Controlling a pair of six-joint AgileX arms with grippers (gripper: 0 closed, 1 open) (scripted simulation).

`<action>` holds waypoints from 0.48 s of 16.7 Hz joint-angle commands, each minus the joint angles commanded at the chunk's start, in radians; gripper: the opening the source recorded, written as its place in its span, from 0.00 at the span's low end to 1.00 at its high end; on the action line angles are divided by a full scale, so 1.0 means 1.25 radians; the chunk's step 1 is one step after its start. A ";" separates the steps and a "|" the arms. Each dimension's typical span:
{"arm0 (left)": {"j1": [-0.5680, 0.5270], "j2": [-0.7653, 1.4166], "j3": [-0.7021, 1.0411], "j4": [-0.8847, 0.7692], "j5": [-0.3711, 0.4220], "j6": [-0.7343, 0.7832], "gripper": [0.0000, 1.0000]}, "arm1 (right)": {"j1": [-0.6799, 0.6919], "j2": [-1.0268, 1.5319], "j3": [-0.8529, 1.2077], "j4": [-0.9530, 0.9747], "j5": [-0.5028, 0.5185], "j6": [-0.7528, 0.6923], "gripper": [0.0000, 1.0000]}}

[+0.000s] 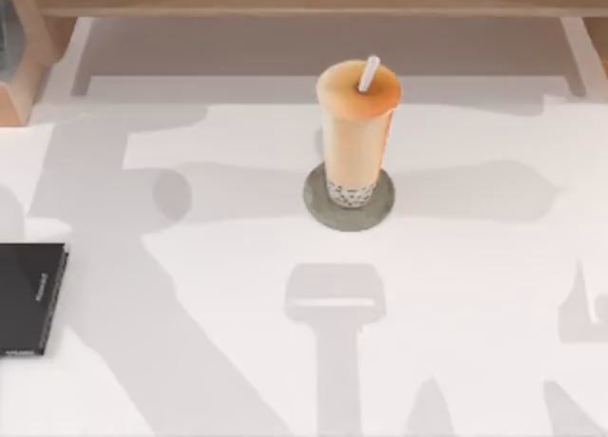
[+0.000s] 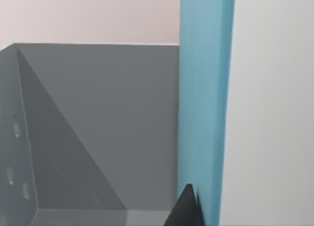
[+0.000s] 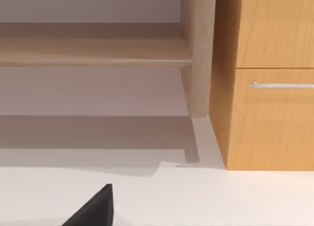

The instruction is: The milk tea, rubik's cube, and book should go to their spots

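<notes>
1. Left jaws: a dark tip (image 2: 189,209) lies against the upright teal book (image 2: 203,103), beside a grey bin (image 2: 98,127); whether they grip it I cannot tell.
2. Right jaws' state: cannot tell.
3. Milk tea (image 1: 356,133) stands on a grey coaster (image 1: 318,204), mid-counter.
4. Black slab (image 1: 28,299), cut off at the left edge.
5. White counter (image 1: 456,294); wooden drawer cabinet (image 3: 270,78).

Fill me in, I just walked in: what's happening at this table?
The milk tea stands upright on a round grey coaster mid-table. The left wrist view shows a teal-blue book standing on end, close in front of the camera, beside a grey bin. A flat black slab lies at the table's left edge. The right wrist view faces a wooden shelf and cabinet.
</notes>
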 joint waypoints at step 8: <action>0.009 -0.038 -0.023 -0.013 0.006 0.002 0.00 | 0.000 0.000 0.000 0.000 0.000 0.000 1.00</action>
